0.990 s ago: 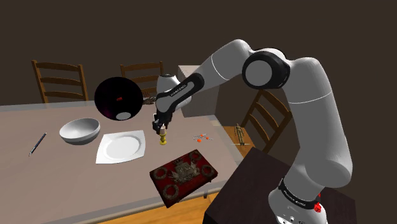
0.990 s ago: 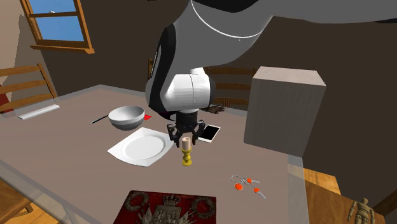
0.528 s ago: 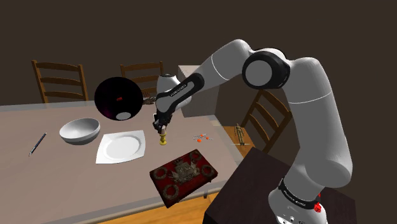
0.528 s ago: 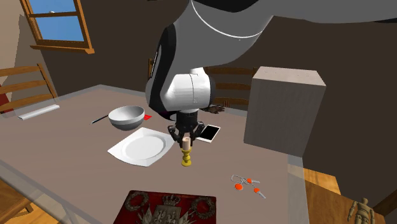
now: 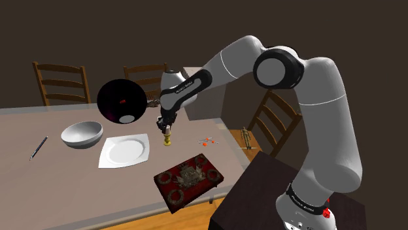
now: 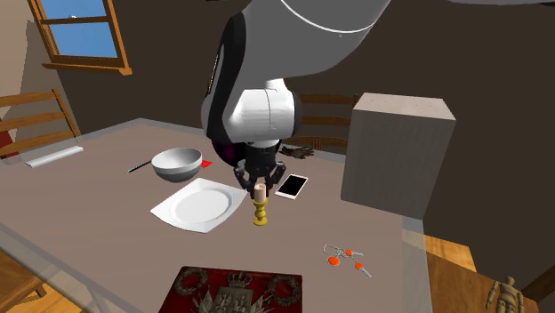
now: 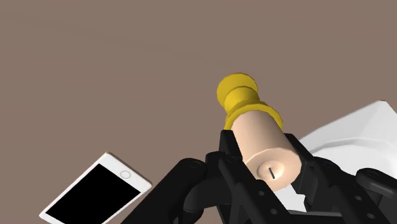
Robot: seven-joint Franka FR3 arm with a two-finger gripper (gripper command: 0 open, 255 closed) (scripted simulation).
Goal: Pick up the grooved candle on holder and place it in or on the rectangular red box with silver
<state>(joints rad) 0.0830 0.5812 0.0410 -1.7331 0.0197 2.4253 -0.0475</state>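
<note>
Near the desk (image 5: 59, 170) middle, shoulder view: candle on holder (image 5: 168, 136) stands upright just off the white plate's (image 5: 124, 150) corner, pincer (image 5: 164, 125) on top of it. Red box (image 5: 189, 178) with silver ornaments sits at the desk edge nearest the stand, apart from the candle. Can't tell whether the holder's foot touches the desk.

Second exterior view: pincer (image 6: 259, 183) straddles the pale wax, with the yellow holder (image 6: 260, 216) below it, between plate (image 6: 200, 204) and phone (image 6: 292, 186). Red box (image 6: 237, 289) is cut off at the bottom.

Wrist view: fingers (image 7: 230, 147) are clamped on the candle (image 7: 262, 137) just above the holder's cup. The holder's foot shows beyond its bulb.

Judgement: light and stiff, wax a bit slick and easy to dent. Weight probably sits low in the holder, so the candle could slip out of the cup. Grip low on the wax, with moderate force.
</note>
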